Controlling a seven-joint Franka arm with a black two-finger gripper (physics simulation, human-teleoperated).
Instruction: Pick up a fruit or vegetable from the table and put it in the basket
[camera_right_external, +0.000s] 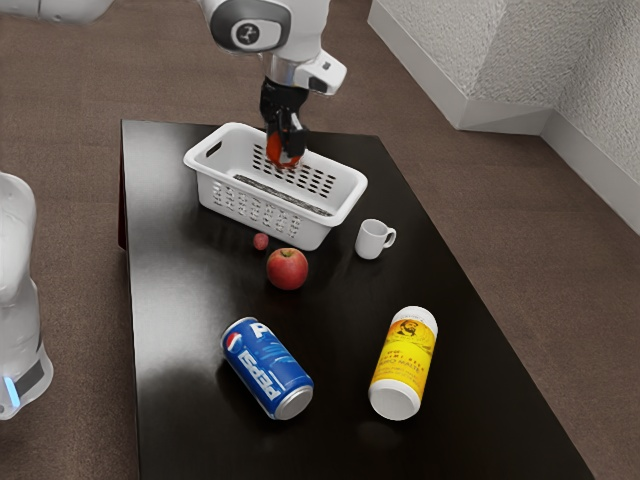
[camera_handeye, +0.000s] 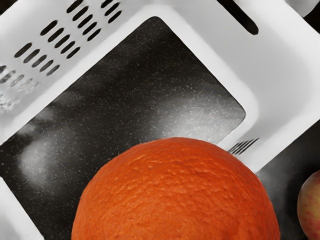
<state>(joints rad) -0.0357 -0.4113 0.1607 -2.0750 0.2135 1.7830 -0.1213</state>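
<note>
Hovering over the basket, my tool clamps an orange — the release, I judge, lies straight down inside.

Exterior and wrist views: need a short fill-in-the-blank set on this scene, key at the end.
1. The gripper holds the orange over the open ____.
2. The Pepsi can lies on its ____.
3. The mug is coloured ____.
4. The container with white ends has a label whose main colour is ____.

Missing words: basket; side; white; yellow.
</note>
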